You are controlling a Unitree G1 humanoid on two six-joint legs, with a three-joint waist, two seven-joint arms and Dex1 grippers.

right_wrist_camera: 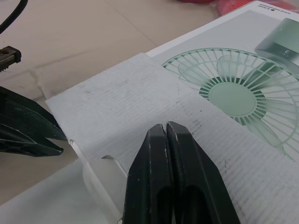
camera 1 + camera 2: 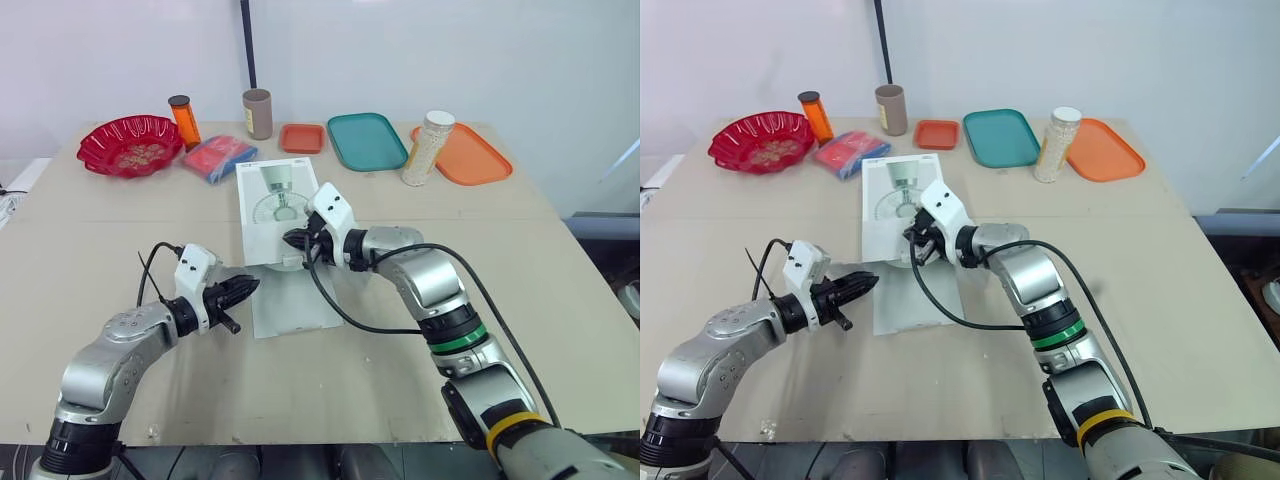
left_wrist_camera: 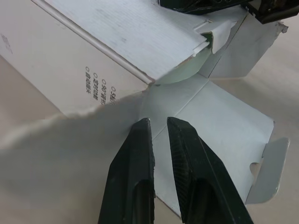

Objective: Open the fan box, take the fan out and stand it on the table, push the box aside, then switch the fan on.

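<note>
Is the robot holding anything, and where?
Nothing is held. The right gripper is shut above the box's top flap; the left gripper, slightly open, points at the lower flap.

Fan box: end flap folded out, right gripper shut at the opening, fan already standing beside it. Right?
No: the fan is still inside the fan box; the left wrist view shows its pale green edge in the open end. The flap out and right gripper shut are correct.

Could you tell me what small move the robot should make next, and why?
Probably ease the left hand forward toward the fan, pale green inside the box: its end flap lies open, and the right hand, shut, rests at the upper flap.
</note>
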